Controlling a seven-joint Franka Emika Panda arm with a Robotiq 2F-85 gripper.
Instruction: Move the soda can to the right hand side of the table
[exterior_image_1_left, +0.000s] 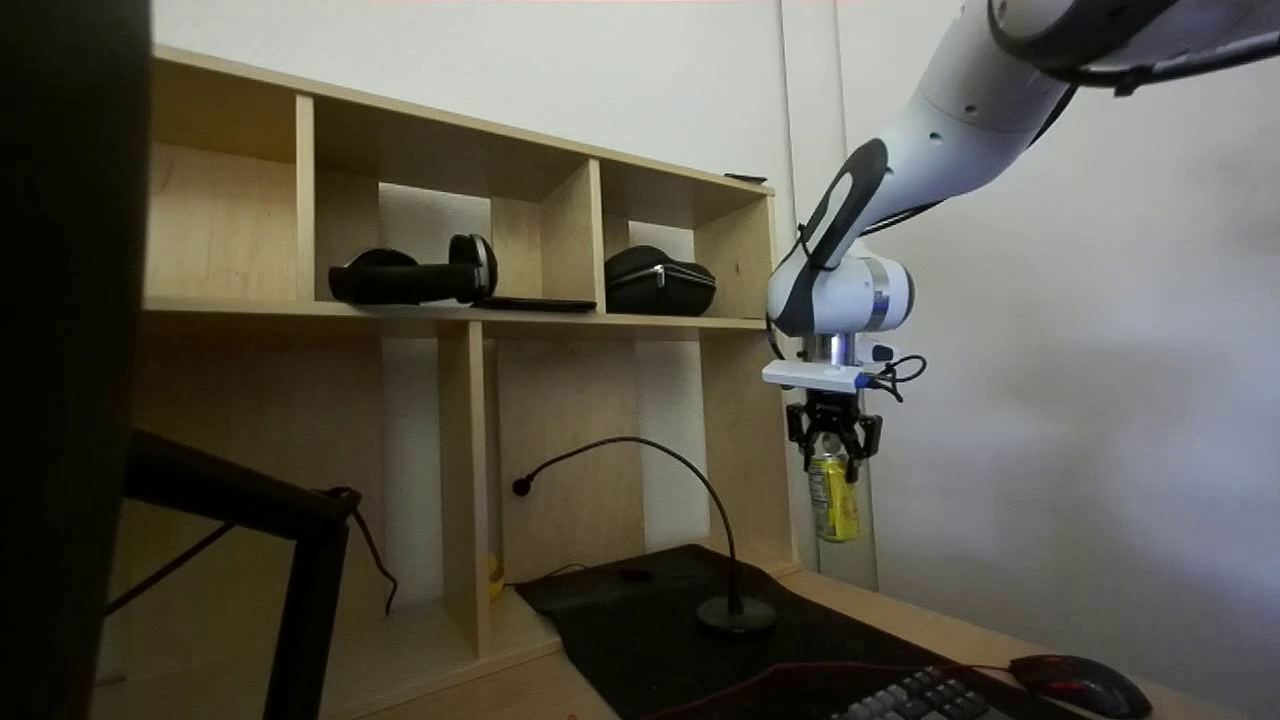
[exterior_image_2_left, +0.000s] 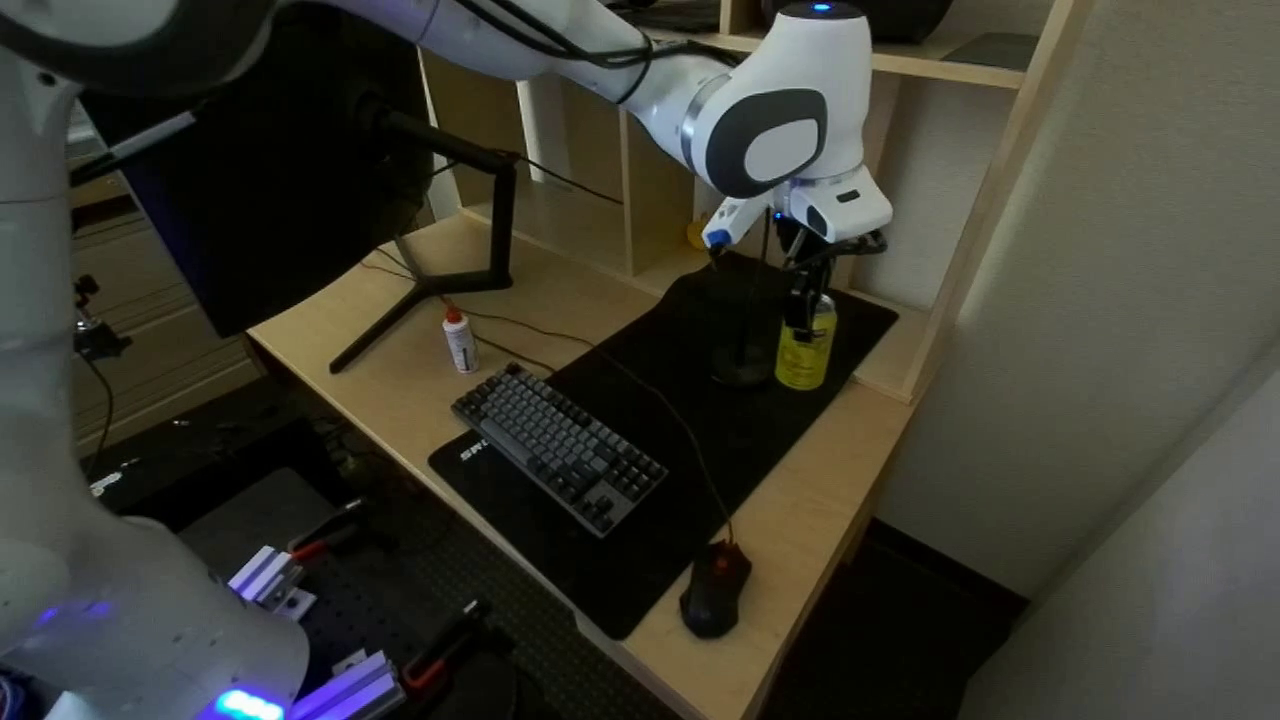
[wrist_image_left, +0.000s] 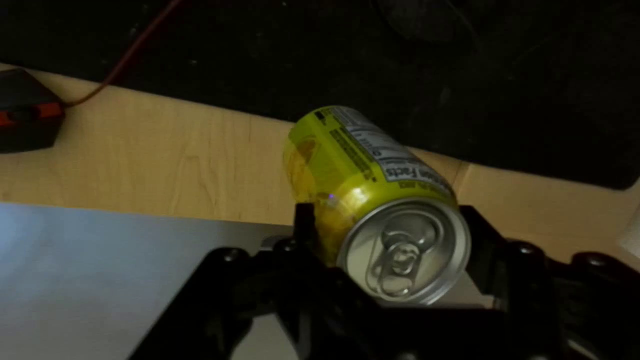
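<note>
The Robotiq gripper grips the yellow-green soda can near its top and holds it above the wooden table.

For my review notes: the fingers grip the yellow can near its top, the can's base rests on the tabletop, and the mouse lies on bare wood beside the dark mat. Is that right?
One point is off: the yellow can does not rest on the tabletop; an exterior view shows it held in the air. The fingers and the mouse are as you describe.
</note>
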